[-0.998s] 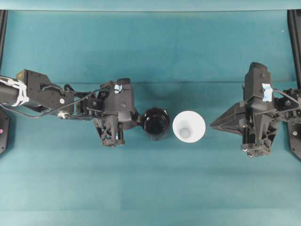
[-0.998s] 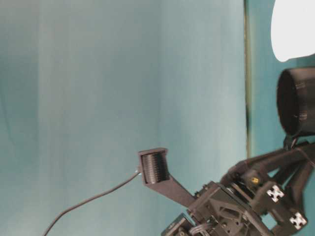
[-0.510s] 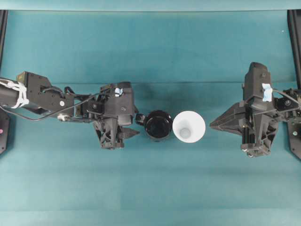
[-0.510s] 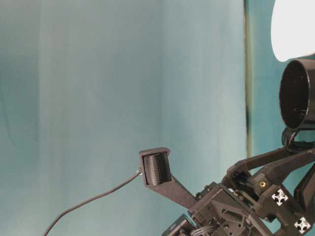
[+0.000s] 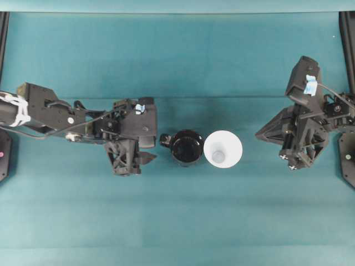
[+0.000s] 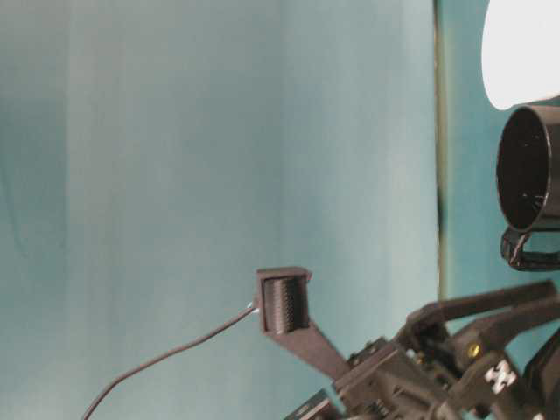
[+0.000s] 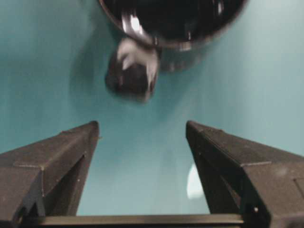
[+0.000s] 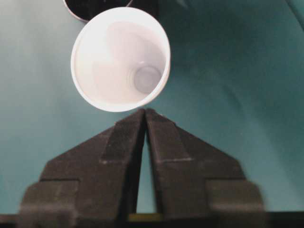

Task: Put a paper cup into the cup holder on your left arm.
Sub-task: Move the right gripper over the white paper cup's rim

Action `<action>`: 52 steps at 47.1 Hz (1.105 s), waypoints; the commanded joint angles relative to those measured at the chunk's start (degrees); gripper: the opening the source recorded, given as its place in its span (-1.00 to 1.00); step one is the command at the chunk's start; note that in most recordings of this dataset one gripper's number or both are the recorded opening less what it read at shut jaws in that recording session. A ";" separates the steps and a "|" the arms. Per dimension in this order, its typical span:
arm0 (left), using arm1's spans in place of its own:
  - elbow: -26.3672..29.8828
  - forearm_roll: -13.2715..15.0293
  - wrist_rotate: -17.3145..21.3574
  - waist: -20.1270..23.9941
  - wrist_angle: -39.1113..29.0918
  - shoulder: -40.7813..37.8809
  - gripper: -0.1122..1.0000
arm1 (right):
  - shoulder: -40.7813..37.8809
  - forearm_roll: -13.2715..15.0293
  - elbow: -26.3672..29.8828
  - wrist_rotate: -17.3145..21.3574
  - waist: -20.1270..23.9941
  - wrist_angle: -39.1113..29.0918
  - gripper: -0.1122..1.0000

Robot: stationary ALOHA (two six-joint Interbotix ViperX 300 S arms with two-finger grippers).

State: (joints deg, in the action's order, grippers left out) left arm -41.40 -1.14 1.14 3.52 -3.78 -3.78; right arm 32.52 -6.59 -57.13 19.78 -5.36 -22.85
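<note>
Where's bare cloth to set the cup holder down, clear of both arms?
Wide bare table behind and in front of the cup holder and paper cup. Crowded along the middle row: left gripper, holder, cup touching, then right gripper.

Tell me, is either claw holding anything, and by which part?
Nothing is held. The left gripper is open, short of the cup holder. The right gripper, nearly shut, sits before the paper cup.

We see even, soft light overhead; the cup holder [image 7: 173,21] blurs with glare at the wrist view's top edge, and the paper cup [image 6: 523,51] blows out white.
</note>
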 commanded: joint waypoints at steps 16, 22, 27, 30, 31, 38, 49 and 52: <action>-1.23 -0.18 -0.35 -2.02 -0.70 4.04 0.76 | -15.73 2.46 8.88 3.60 -1.58 0.00 0.97; -1.14 -0.18 -0.44 -2.64 -0.70 4.31 0.76 | -22.94 3.60 14.15 3.87 -1.85 -0.44 0.93; -0.97 -0.18 -0.53 -2.99 -0.79 4.39 0.76 | -26.19 3.96 16.70 3.87 -2.90 -3.96 0.94; -1.05 -0.18 -0.53 -2.99 -0.70 4.39 0.76 | -27.07 4.57 17.58 3.78 -3.69 -7.21 0.94; -1.05 -0.18 -0.53 -2.99 -0.70 4.39 0.76 | -27.07 5.10 17.67 3.78 -3.87 -8.00 0.94; -1.32 -0.18 -0.44 -2.99 -0.70 4.39 0.76 | -26.63 7.38 17.05 3.69 -4.83 -10.37 0.94; -1.49 -0.18 -0.35 -2.99 -0.79 4.39 0.76 | -25.58 7.38 13.45 3.87 -5.80 -6.86 0.94; -1.41 -0.18 -0.35 -2.99 -0.70 4.39 0.76 | -25.40 7.38 12.83 3.96 -5.80 -5.98 0.94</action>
State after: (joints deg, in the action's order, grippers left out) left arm -43.24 -1.14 0.88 0.70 -4.75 -0.09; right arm 6.06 0.62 -44.03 23.12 -10.99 -30.06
